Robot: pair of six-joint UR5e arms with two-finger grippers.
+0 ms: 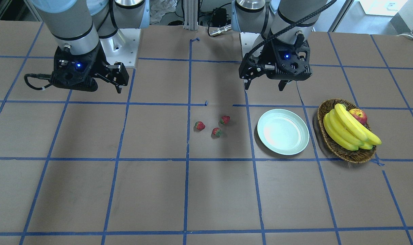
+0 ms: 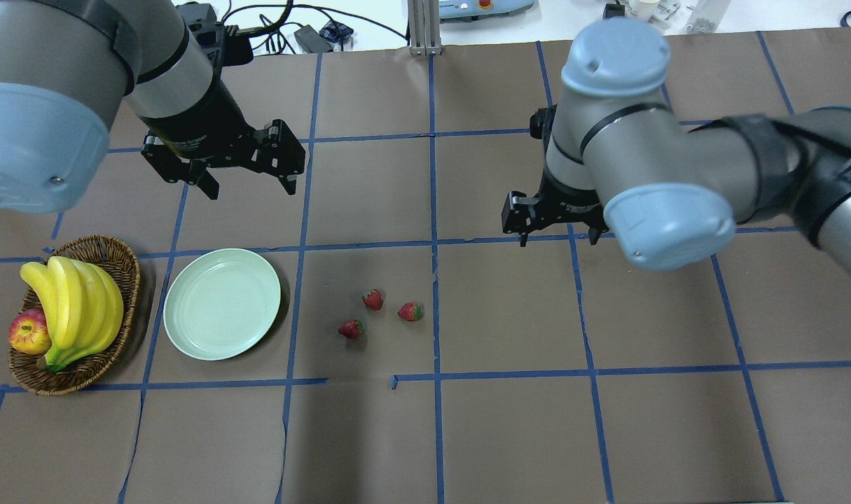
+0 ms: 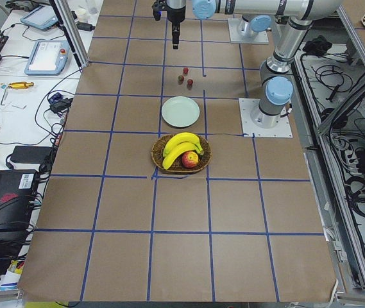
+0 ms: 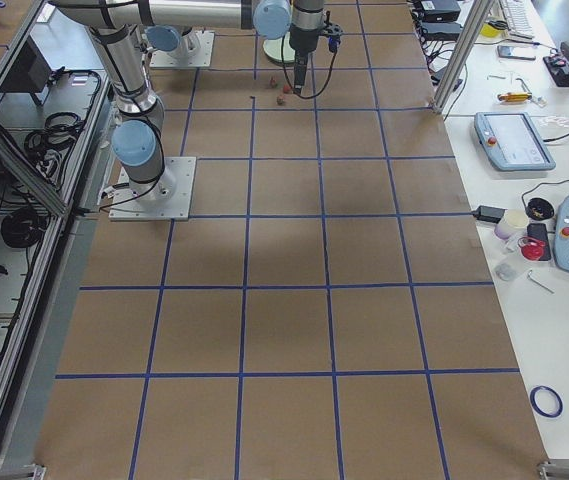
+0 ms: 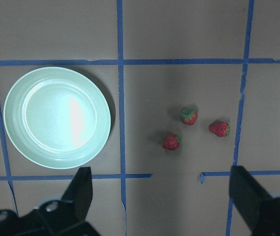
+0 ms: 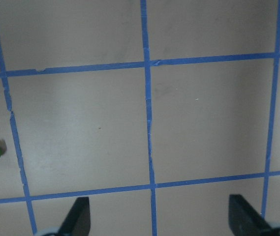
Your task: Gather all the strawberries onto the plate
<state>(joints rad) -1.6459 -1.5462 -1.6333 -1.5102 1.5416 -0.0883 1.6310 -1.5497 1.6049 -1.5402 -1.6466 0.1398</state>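
Three red, green-capped strawberries (image 2: pixel 372 299), glossy mint plate (image 2: pixel 187 329) nearby, both end effectors (image 2: pixel 250 190) (image 2: pixel 558 240) wide

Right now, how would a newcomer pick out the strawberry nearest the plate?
Find the mint plate beside the basket. Three strawberries sit on the table on its other side. This strawberry is the one closest to the plate and lowest in the overhead view.

The three strawberries (image 2: pixel 372 299) lie near one another but not touching, with bare tabletop (image 2: pixel 509 434) between and around them. The plate (image 2: pixel 222 304) lies well apart on their left. The basket (image 2: pixel 132 276) of bananas (image 2: pixel 75 301) stands just beyond it, not between berries and plate.
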